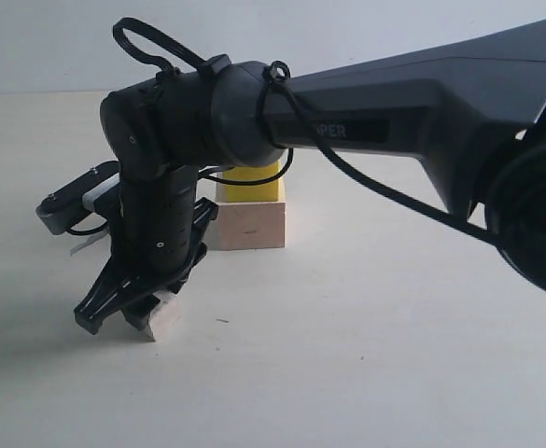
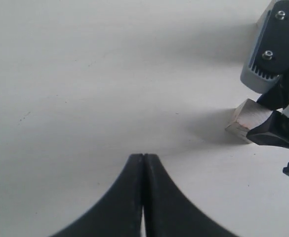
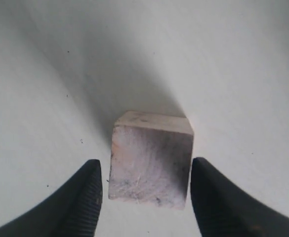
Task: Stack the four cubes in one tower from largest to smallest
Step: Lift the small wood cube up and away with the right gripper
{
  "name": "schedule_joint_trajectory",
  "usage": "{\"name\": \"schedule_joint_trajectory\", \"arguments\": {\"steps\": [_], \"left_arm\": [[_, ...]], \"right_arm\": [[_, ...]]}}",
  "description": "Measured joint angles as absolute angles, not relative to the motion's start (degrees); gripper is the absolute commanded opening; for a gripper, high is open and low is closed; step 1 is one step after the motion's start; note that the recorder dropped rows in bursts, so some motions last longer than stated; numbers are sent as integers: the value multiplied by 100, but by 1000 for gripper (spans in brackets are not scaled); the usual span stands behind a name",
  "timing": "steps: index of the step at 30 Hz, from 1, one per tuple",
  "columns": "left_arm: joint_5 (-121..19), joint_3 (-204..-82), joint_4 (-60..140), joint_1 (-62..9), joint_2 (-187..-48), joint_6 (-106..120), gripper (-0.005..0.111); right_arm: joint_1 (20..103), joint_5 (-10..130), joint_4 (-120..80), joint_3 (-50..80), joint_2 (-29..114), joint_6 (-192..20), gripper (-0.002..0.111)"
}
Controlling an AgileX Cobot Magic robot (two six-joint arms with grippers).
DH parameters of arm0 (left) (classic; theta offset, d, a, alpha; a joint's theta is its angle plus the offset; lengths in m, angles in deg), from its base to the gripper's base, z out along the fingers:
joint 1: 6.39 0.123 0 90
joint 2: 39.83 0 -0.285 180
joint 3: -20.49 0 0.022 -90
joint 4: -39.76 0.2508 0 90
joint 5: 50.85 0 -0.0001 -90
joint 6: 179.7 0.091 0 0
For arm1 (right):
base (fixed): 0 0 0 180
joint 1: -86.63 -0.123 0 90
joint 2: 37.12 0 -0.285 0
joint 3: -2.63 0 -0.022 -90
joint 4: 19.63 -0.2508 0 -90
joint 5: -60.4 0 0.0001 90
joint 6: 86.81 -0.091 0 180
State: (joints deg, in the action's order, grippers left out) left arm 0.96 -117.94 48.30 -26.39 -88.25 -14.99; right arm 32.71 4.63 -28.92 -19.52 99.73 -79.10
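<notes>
Now the right fingers [image 3: 85, 197] stand apart, a small wooden cube [image 3: 151, 160] resting on the surface [image 3: 233, 74] between them, one side just clear. The left fingers [image 2: 129, 197] are pressed together, empty.

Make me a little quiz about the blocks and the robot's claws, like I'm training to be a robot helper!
1. True or false: the yellow cube sits on top of the big pale wood cube.
2. Pick one. The small wooden cube is: A) on top of the yellow cube; B) between the open jaws of the right gripper; C) pinched in the left gripper.
3. Fill in: the left gripper's jaws are ____ (open or shut).

Key: 1 true; 2 B; 3 shut.
</notes>
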Motion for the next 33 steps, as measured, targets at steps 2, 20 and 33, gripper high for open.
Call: {"name": "schedule_joint_trajectory", "arguments": {"steps": [2, 20, 33], "left_arm": [[96, -11794, 4830, -2639, -8825, -1499, 0], [51, -11794, 4839, -2639, -8825, -1499, 0], [51, -11794, 4852, -2639, -8825, -1499, 0]], "right_arm": [[3271, 463, -2892, -1952, 9973, -7924, 47], [3271, -652, -2660, -2703, 9162, -8781, 0], [3404, -944, -1096, -3503, 7871, -10010, 0]]}}
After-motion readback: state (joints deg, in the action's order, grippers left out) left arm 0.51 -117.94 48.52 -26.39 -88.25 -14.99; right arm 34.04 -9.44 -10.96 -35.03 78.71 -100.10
